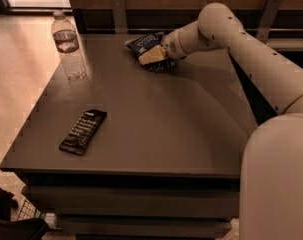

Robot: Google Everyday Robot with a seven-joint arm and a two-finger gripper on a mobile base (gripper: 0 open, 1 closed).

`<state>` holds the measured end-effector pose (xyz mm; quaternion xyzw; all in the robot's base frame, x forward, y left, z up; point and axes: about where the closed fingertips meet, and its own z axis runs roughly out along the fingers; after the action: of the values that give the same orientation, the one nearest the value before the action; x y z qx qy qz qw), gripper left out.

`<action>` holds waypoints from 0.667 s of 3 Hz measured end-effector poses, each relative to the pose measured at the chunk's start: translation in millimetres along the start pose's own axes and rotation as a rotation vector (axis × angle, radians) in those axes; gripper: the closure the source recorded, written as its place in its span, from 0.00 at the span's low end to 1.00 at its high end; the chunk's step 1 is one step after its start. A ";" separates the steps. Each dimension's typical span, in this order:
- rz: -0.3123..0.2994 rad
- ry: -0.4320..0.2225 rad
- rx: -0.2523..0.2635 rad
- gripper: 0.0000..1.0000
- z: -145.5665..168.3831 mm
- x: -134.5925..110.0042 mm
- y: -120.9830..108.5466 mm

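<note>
My gripper (152,55) is at the far side of the dark table (161,124), right on top of a blue chip bag (143,42) that lies crumpled near the back edge. Its pale fingers (153,55) press against the bag and cover its near side. A clear water bottle (68,45) stands upright at the far left corner, well away from the gripper. A dark snack bar (83,131) lies flat near the front left of the table. The white arm reaches in from the right.
A wooden wall with metal brackets (119,11) runs behind the table. The tiled floor (16,79) lies to the left. A dark object and wire mesh (13,219) sit on the floor at the lower left.
</note>
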<state>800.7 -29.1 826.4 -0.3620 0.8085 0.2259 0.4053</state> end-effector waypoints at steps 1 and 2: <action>0.000 0.003 -0.005 0.65 3.3 0.9 1.8; 0.000 0.004 -0.007 0.88 4.9 1.1 2.7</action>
<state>800.5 -24.6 822.9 -0.3638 0.8085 0.2283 0.4024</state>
